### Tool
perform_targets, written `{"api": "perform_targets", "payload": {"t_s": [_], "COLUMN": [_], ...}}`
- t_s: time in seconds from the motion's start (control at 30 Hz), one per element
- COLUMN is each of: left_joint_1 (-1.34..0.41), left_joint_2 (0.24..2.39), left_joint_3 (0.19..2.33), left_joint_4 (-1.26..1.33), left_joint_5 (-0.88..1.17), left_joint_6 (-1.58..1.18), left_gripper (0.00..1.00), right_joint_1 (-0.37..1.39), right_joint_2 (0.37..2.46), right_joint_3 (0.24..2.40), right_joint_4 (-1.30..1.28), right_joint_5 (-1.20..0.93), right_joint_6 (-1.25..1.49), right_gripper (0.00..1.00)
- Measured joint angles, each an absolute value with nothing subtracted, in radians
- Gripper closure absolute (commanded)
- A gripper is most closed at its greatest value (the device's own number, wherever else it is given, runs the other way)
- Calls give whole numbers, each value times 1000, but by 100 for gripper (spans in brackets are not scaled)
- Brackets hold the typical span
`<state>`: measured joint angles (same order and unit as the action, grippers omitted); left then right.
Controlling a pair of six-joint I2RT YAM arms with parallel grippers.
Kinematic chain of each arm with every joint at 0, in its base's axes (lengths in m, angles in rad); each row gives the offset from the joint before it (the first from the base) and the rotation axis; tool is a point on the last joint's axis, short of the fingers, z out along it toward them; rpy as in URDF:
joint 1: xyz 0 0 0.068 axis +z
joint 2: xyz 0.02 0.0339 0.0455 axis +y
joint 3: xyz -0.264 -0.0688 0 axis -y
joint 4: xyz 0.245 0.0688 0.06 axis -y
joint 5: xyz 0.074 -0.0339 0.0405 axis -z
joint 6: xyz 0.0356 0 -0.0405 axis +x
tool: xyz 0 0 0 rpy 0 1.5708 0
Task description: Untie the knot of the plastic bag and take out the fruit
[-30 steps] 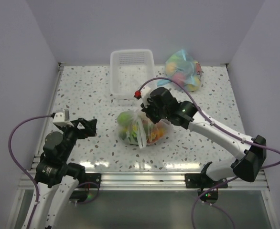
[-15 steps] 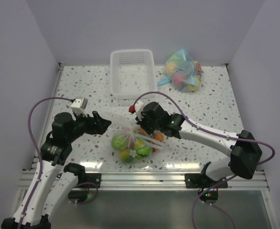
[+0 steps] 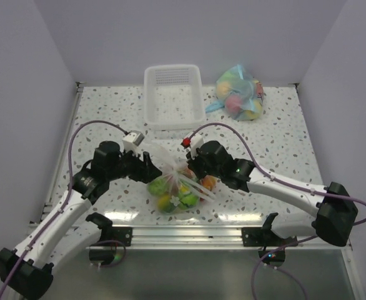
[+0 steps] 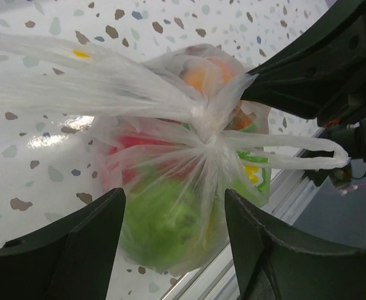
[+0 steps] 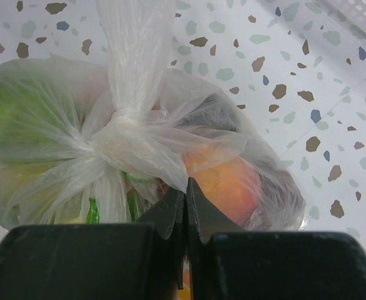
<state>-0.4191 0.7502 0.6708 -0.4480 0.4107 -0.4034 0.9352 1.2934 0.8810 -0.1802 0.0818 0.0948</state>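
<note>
Fruit is sitting bunched inside the clear plastic bag, which is lying on the speckled table near its front edge, between the two arms. A green lime and an orange piece are showing through the crinkled film. The knot is sitting on top of the bag, tied tight. One handle loop is trailing out to one side and a flat tail of plastic is stretching away to the other.

The right gripper is pinching a fold of the bag just beside the knot, fingers pressed together. The left gripper is hanging at the bag with its jaws parted, one finger on either side of the green lime, gripping nothing.

A white basket and a blue-tinted bag are sitting at the back of the table.
</note>
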Motion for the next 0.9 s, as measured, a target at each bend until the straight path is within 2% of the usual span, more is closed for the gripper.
{"api": "perform_targets", "payload": {"t_s": [0.27,0.4,0.6,0.7,0.73,0.8,0.83,0.9], "left_joint_1": [-759,-842,-903,-919,-923,-930,-932,-932], "left_joint_2": [958,1018,1084,1111,1118,1130,1134,1135], "left_joint_3": [751,788,801,801,801,801,800,797], "left_joint_4": [-438,-435,-427,-413,-408,-402,-401,-396], "left_joint_5": [160,51,-48,-80,-85,-94,-97,-102], "left_joint_6": [-378,-356,-325,-321,-320,-321,-324,-330], "left_gripper": [28,26,27,40,52,68,85,100], "right_joint_1": [935,935,935,935,935,935,935,935], "right_joint_2": [1227,1213,1209,1209,1209,1208,1205,1195], "right_joint_3": [846,834,826,824,824,820,817,807], "right_joint_4": [-172,-171,-168,-164,-164,-163,-161,-157], "right_joint_5": [119,121,118,117,117,117,117,118], "right_joint_6": [125,133,140,142,143,144,145,150], "right_gripper": [100,100,100,100,100,100,100,100]}}
